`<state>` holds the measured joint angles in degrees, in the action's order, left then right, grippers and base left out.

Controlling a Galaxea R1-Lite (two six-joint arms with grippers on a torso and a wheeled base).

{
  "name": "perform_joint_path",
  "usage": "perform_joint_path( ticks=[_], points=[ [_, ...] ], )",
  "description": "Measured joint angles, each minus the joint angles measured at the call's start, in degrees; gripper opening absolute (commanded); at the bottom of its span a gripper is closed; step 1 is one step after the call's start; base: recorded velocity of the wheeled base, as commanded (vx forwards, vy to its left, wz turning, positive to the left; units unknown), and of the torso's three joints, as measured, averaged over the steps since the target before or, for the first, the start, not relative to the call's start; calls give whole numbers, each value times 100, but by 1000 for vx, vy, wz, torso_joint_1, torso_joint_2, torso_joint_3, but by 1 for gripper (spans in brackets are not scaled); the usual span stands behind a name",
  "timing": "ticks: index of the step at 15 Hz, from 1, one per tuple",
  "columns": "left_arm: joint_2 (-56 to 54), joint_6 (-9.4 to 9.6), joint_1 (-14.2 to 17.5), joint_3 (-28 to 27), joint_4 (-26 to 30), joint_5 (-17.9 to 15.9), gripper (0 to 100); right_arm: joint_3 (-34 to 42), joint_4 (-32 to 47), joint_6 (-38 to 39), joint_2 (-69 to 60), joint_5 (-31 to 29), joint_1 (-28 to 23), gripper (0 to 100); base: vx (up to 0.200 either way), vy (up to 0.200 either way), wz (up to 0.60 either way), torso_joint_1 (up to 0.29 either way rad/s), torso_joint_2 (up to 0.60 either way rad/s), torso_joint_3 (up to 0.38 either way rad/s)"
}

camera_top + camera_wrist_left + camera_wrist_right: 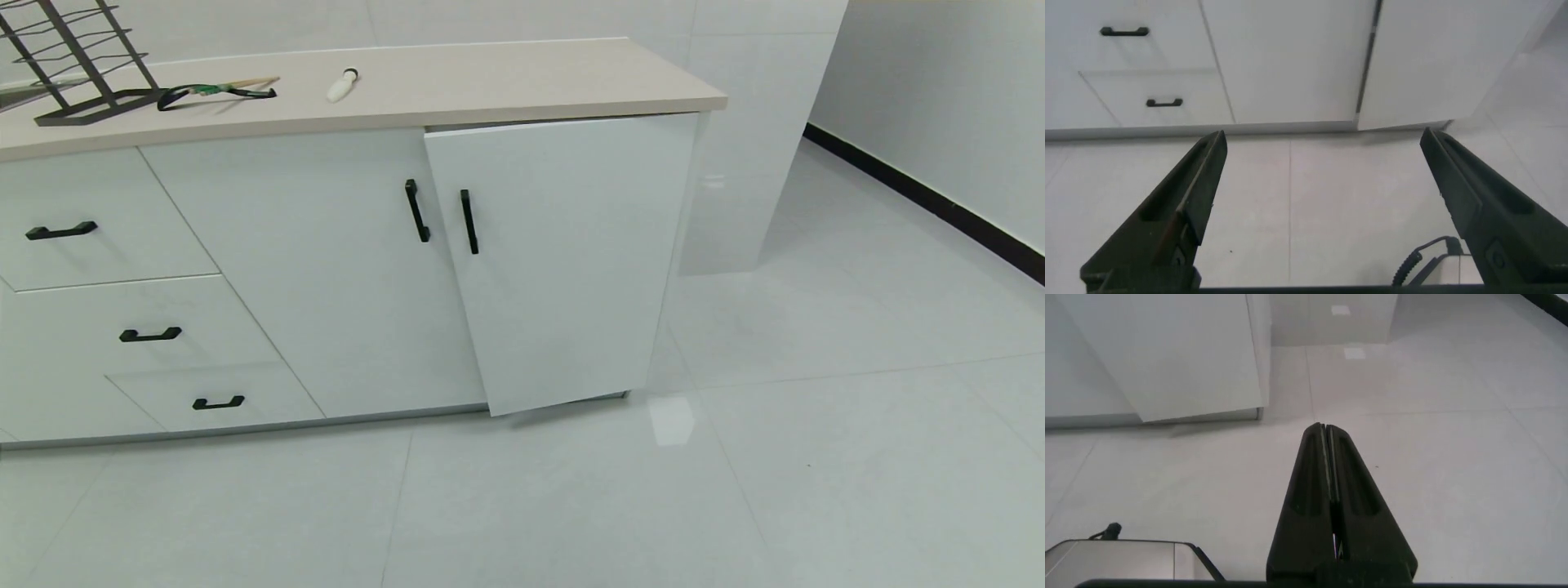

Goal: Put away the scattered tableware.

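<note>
On the beige countertop (506, 77) lie a green and black utensil with a wooden handle (219, 88) and a small white tool (341, 85). A black wire rack (73, 57) stands at the counter's left end. My left gripper (1323, 143) hangs open low above the floor, facing the cabinet's base, with nothing between its fingers. My right gripper (1327, 433) is shut with nothing in it, pointing forward over the floor tiles near the cabinet's right corner.
The white cabinet's right door (563, 253) stands slightly ajar, with a black handle (469, 220). Beside it is a shut door (326, 261), and drawers (106, 237) with black handles are to the left. Grey floor tiles (735, 457) spread wide in front and to the right.
</note>
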<state>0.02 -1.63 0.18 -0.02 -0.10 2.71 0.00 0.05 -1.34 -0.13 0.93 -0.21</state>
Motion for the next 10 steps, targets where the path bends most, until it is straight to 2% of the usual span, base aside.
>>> perform_joint_path(
  ticks=[3, 9, 10],
  points=[
    [0, -24, 6, 2, 2, 0, 100, 0, 6, 12, -2, -4, 5, 0, 200, 200, 0, 1, 2, 1],
    [0, -30, 2, 2, 5, 2, 100, 0, 17, 45, -2, -15, -4, 0, 200, 0, 0, 4, 2, 4],
    [0, -35, 4, 2, 5, 0, 100, 0, 20, 45, -2, -15, 0, 0, 200, 200, 0, -2, 2, 2]
  ],
)
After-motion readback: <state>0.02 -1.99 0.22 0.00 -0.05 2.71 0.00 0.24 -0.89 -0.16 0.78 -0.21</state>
